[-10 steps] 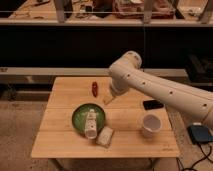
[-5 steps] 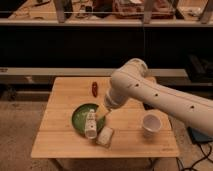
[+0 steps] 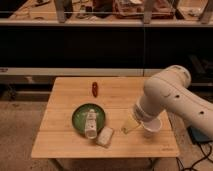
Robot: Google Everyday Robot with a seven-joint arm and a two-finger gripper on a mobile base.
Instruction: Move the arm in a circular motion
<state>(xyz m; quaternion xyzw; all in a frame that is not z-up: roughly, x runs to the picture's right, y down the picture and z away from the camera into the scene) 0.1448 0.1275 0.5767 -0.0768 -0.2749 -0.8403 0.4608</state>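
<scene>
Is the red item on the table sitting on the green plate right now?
No, the red item lies on bare wood behind the green plate; the arm has its tool right of the plate.

I can't read any text, label, brand or number from here. The white bottle lying on the green plate shows no legible print, and neither does the pale packet beside it on the bench. The arm carries only small dark dots, no lettering I can make out. Its tool is held high over the bench's right half, just beside the white cup, and bears no marking I can read. The small red item is unmarked too.
</scene>
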